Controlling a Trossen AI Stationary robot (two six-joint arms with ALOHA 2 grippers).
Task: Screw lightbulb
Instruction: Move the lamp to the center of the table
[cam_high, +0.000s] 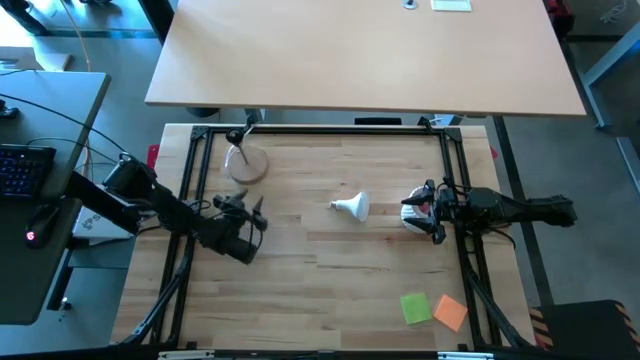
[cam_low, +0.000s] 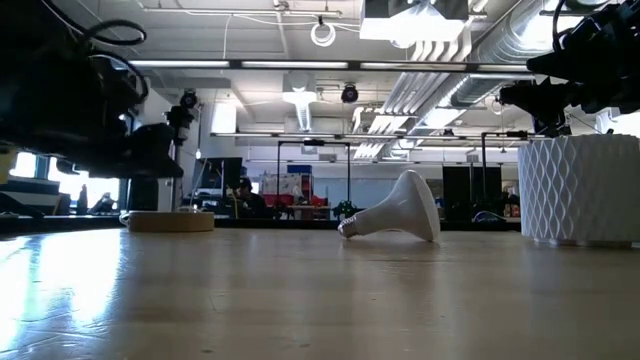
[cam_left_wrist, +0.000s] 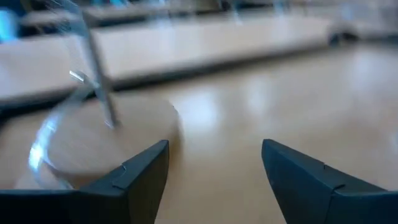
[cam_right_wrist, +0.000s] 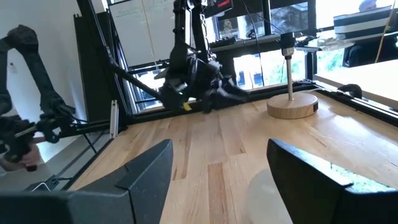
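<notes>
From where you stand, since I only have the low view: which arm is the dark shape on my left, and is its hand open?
Observer: The left arm. Its hand is open and empty, with the wooden lamp base just ahead of it.
Operator: And the right hand?
Observer: The right hand is open too, holding nothing. From above, the lightbulb lies on its side between the two hands, touching neither.
Operator: Anything on the table I can't see?
Observer: A green sticky note and an orange sticky note, side by side near a corner on the right arm's side.
</notes>
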